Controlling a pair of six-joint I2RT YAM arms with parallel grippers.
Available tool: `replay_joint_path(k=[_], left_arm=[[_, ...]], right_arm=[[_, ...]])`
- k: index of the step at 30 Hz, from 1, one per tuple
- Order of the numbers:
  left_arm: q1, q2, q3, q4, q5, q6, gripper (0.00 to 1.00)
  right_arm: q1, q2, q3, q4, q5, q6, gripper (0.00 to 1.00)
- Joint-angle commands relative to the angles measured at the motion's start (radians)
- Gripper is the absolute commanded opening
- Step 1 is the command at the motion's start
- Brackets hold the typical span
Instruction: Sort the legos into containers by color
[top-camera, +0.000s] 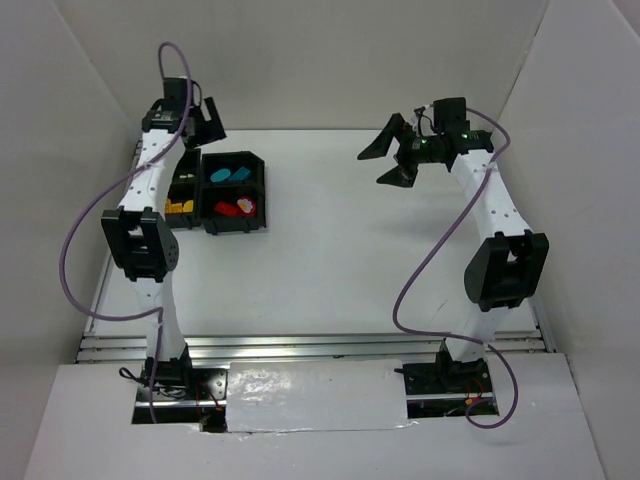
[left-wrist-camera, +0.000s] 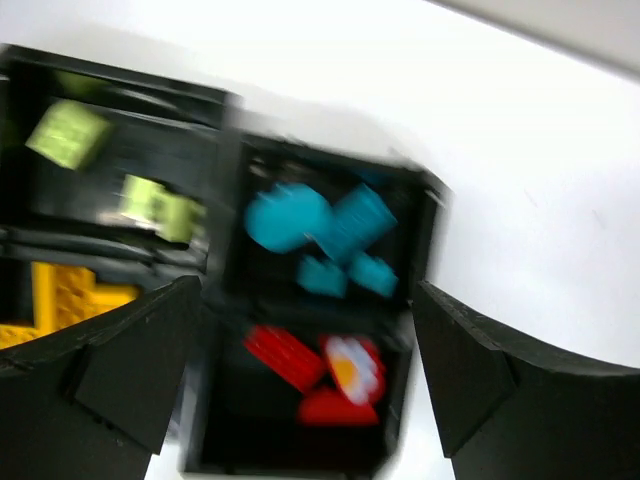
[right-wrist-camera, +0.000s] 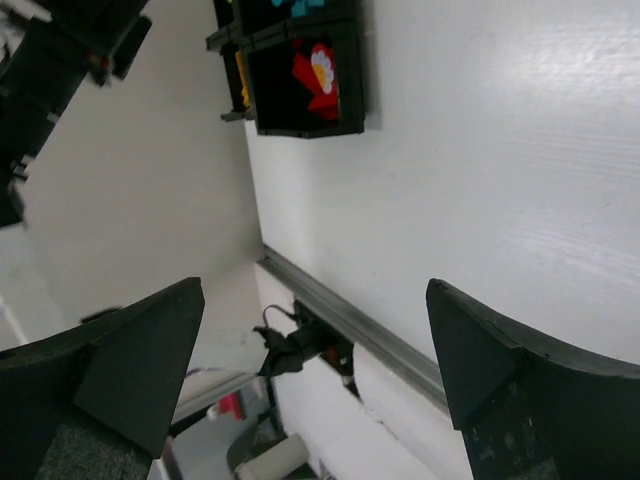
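Tray (top-camera: 236, 227): black, split into four square compartments, on the far left part of the white table (top-camera: 380, 270), its left side partly under the left arm
Teal bricks (left-wrist-camera: 320, 235): several, together in the far right compartment
Red bricks (left-wrist-camera: 290, 355): in the near right compartment, one showing a round white and yellow face
Yellow bricks (left-wrist-camera: 65, 300): in the near left compartment, partly hidden behind a finger in the left wrist view
Lime-green bricks (left-wrist-camera: 160, 205): at least three, two of them close together and another apart, in the far left compartment
Left gripper (left-wrist-camera: 305, 290): above the tray, jaws spread wide, nothing between them
Right gripper (top-camera: 385, 163): raised over the far right of the table, well apart from the tray, jaws wide and empty
Left wrist view: blurred, brick shapes unclear
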Motion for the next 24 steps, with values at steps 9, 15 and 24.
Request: replay_joint_path(k=[9,15,24], left_arm=[[-0.225,-0.340,-0.351,-0.111,-0.015,0.055,1.00],[-0.226,-0.401,-0.400,-0.119,-0.015,0.069,0.99],[-0.228,-0.587,-0.505,-0.131,-0.050,0.004,1.00]], right_arm=[[-0.006,-0.255,-0.051,-0.099,0.347,-0.158,1.00],[-0.004,-0.387,-0.176,-0.057,0.361,-0.170,1.00],[0.028,-0.611,-0.321,-0.068,0.468,-0.230,1.00]])
